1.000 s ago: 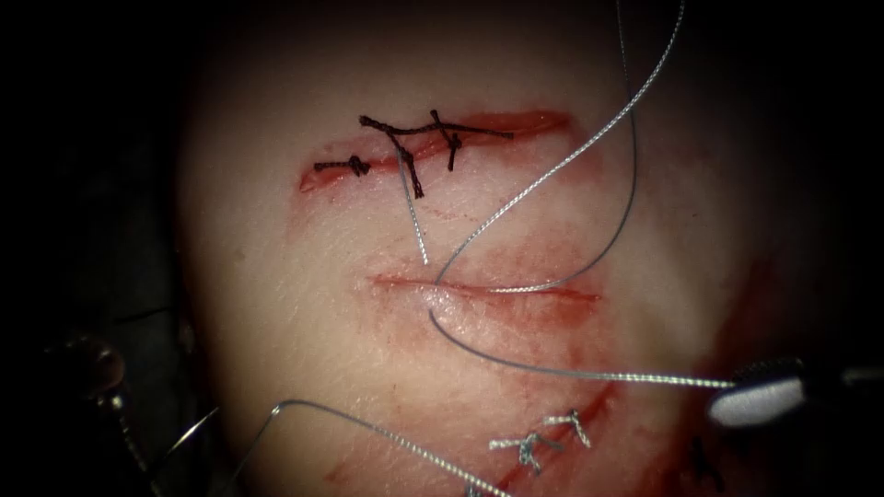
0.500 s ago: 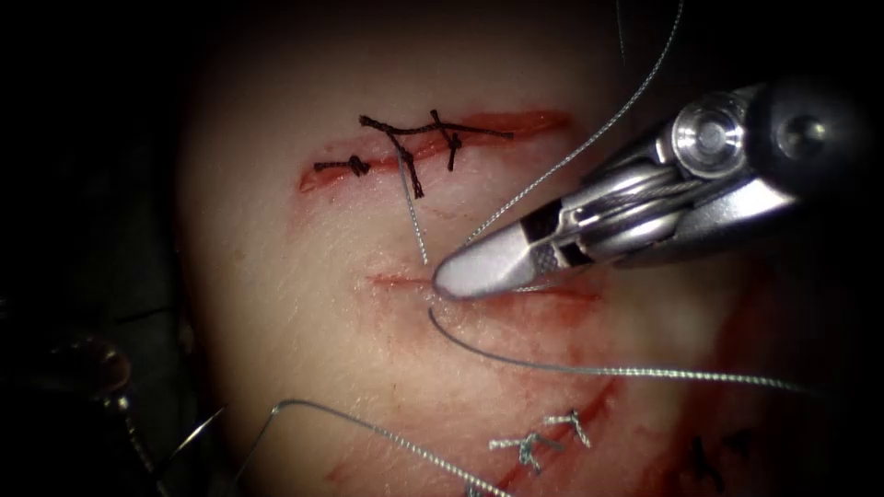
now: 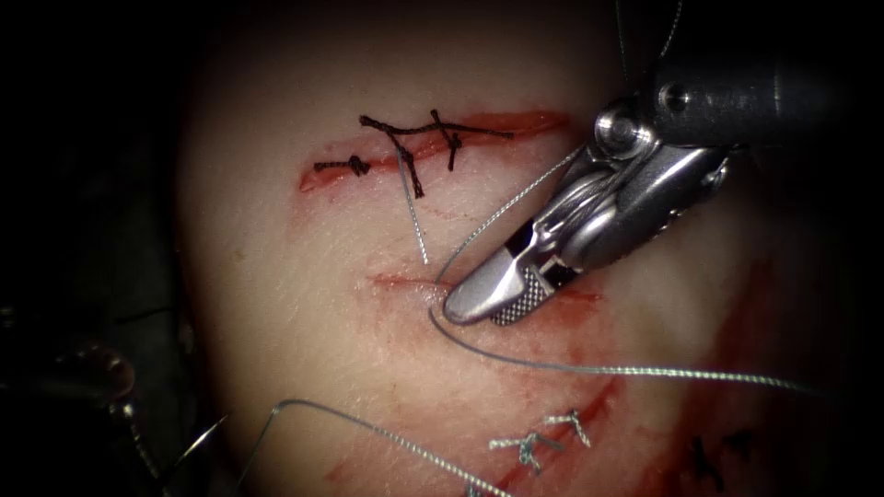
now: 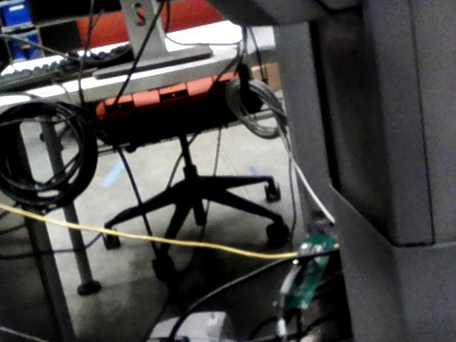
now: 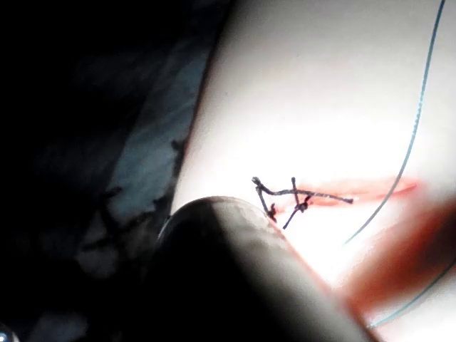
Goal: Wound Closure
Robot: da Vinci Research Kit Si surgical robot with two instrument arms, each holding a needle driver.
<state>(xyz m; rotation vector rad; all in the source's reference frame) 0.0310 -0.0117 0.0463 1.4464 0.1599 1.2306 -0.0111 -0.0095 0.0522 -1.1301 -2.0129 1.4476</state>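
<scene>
1. The tissue (image 3: 304, 267), a pale mound of pork belly, carries several cuts with red fluid (image 3: 516, 368) smeared across its lower right part.
2. The right arm's tool (image 3: 479, 308) reaches in from the upper right of the endoscope view, its tip resting on the middle cut (image 3: 396, 279). Its jaws stand slightly parted, the ridged inner face of the lower one visible; whether anything is caught between them cannot be told.
3. Silver thread (image 3: 645, 372) curls out from beside the tool's tip and runs off to the right, while another strand rises toward the upper right.
4. An upper cut (image 3: 516, 122) is closed with dark stitches (image 3: 405, 138), which also appear in the right wrist view (image 5: 292, 196).
5. Pale knotted thread ends (image 3: 539, 442) lie low on the tissue.
6. The needle cannot be made out.
</scene>
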